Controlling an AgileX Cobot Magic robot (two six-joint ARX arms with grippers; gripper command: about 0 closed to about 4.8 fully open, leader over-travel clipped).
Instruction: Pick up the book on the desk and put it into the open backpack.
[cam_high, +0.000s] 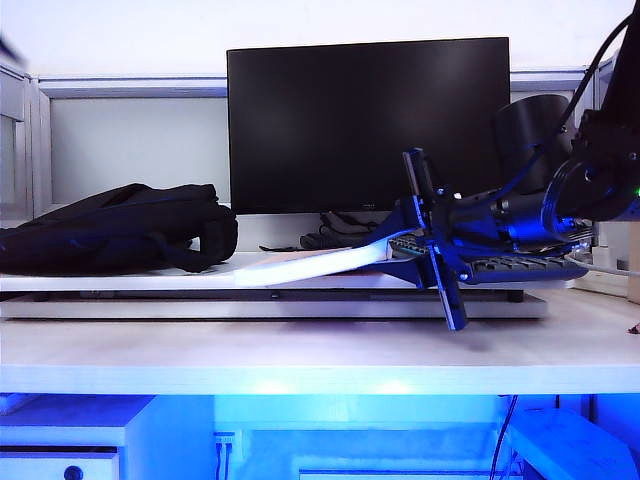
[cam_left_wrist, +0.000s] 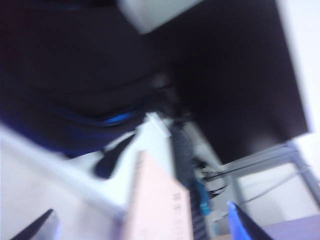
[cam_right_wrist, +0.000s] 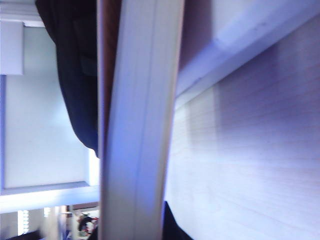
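Book (cam_high: 315, 266) clamped in right tool (cam_high: 392, 250), sagging over desk (cam_high: 300, 350); left tool (cam_left_wrist: 145, 227) apart.

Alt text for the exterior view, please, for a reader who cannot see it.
The right tool holds one end of the book, lifting it at a slant off the desk's raised board in front of a dark monitor. The black backpack lies at the left; only the tip of the left tool is visible, at the upper left edge.

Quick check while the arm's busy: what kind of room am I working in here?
Most likely an office workstation: a computer monitor stands at the back of a white desk, a keyboard lies in front of it, and a black backpack rests at one end.
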